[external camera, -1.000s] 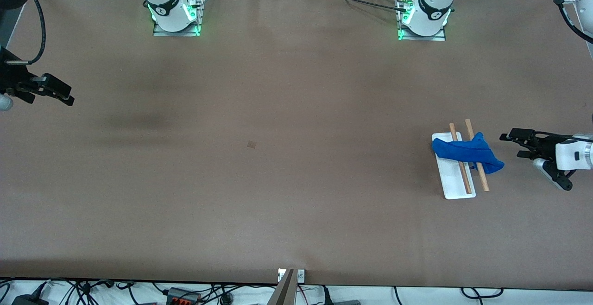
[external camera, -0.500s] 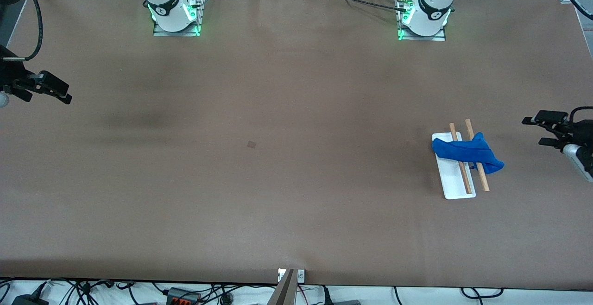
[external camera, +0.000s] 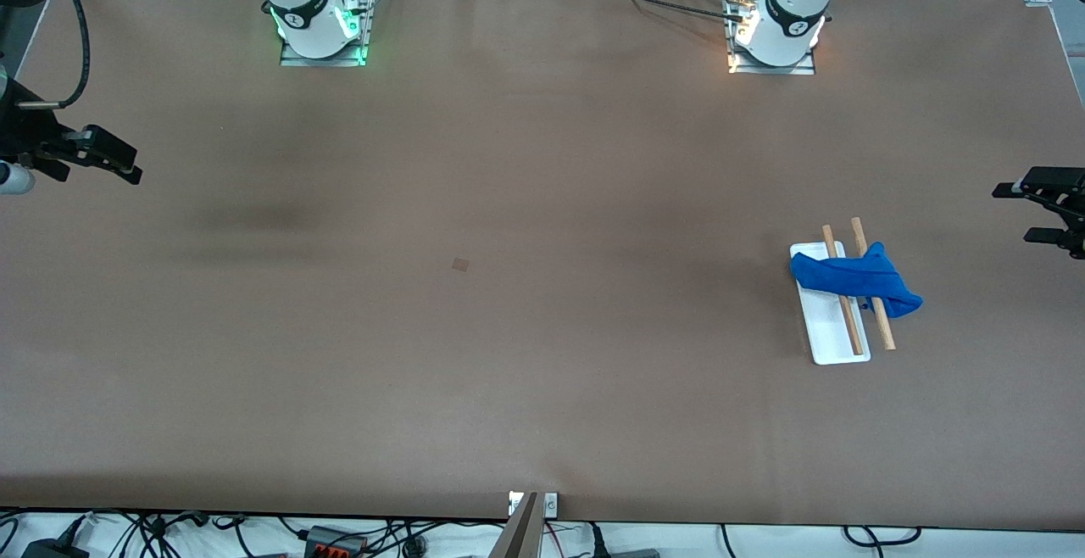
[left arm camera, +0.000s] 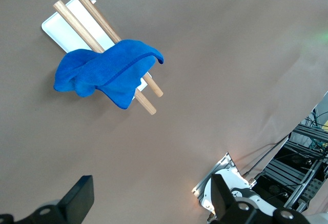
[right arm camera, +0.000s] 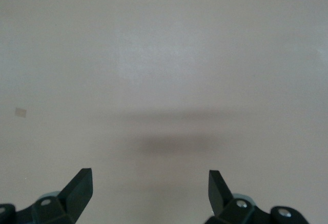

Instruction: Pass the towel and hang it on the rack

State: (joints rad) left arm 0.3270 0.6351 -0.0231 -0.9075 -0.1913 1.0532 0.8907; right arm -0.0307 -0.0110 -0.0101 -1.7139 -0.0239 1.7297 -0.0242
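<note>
The royal-blue towel [external camera: 852, 282] hangs draped across both wooden rods [external camera: 873, 320] of the rack, whose white base [external camera: 839, 342] rests on the table toward the left arm's end. In the left wrist view the towel [left arm camera: 105, 71] lies over the rods [left arm camera: 89, 11] above the white base [left arm camera: 64, 29]. My left gripper [external camera: 1017, 214] is open and empty, apart from the rack, up by the table's end edge; its fingers stand wide apart in its wrist view [left arm camera: 152, 196]. My right gripper [external camera: 97, 170] is open and empty over the other end of the table, with only bare table between its fingers [right arm camera: 150, 183].
The brown table [external camera: 542, 329] carries a small dark square mark [external camera: 460, 265] near its middle. The arm bases [external camera: 322, 28] [external camera: 776, 32] stand along the edge farthest from the front camera. Cables lie off the nearest edge.
My left gripper has drawn away from the rack toward the table's end edge and toward the bases' side. The towel stays on the rods. My right gripper has shifted only slightly.
</note>
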